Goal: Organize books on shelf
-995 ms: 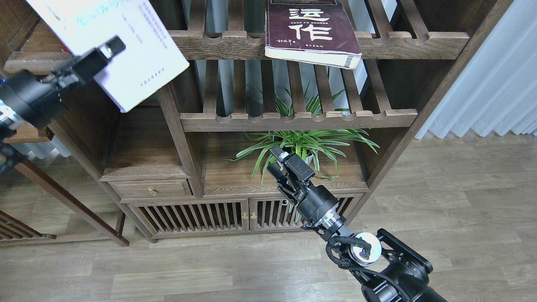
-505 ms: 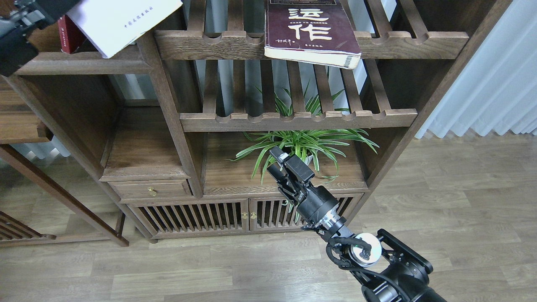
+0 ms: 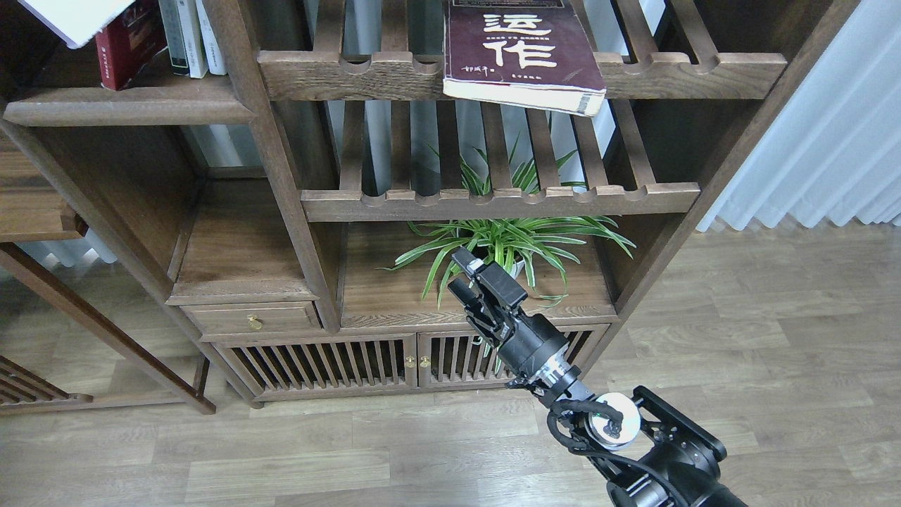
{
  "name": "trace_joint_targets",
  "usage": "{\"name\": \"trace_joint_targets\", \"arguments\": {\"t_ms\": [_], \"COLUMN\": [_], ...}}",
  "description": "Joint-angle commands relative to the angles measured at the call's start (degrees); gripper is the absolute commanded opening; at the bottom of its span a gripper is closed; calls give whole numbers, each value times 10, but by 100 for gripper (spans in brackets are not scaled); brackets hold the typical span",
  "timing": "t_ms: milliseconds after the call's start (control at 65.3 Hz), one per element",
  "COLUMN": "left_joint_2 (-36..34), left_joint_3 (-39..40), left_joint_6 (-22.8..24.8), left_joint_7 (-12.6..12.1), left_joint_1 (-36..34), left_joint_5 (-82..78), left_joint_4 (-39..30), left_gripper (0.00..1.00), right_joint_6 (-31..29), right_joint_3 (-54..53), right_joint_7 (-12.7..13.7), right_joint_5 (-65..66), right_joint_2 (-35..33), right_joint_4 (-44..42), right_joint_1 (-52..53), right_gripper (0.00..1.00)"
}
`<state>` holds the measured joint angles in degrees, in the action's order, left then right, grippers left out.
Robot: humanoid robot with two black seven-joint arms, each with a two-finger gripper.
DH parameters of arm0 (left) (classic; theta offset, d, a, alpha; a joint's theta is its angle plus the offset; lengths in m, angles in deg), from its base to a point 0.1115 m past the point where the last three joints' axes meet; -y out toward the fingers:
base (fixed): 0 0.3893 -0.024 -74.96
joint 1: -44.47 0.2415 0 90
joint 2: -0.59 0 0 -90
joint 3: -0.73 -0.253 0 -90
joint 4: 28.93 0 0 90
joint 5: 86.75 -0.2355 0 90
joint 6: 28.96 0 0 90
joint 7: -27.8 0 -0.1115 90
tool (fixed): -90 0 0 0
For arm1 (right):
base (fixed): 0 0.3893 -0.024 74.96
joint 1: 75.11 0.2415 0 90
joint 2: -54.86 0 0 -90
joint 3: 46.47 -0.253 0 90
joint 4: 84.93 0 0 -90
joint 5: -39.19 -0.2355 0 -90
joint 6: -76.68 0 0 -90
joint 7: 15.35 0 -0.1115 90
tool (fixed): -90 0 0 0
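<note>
Right gripper: held low before the plant; fingers wide open, nothing held.
Left gripper: out of view.
White book: corner seen at far top left, above the shelf; holder unseen.
Red book: stood on the shelf, left of thin spines.
Maroon book: laid flat on the slatted rack, near edge overhanging.
Risk: the maroon book judged liable to slide off if nudged; the red book may be toppled as the white one is placed.
Room: dark wood unit, plank floor, curtain at right.
</note>
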<state>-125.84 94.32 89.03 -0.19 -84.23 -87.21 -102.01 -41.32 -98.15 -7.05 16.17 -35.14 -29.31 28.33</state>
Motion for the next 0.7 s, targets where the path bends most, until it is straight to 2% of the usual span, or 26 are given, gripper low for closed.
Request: {"name": "trace_joint_targets", "arguments": {"t_ms": [0,689], "left_joint_2": [-7,-42], "left_joint_3": [19,71], "left_joint_6": [0,0], "left_joint_7": [0,0], "left_joint_1": [-1,-23], "left_joint_5": [-32,-115], "left_joint_4": [1,0], "left_gripper": [0,0], "right_joint_6": [0,0], "right_joint_3": [0,-1], "right_joint_7": [0,0], "right_joint_5": [0,0], "right_joint_2": [0,0], "right_joint_4": [-1,-3], "right_joint_1": [0,-3], "right_gripper": [87,87]}}
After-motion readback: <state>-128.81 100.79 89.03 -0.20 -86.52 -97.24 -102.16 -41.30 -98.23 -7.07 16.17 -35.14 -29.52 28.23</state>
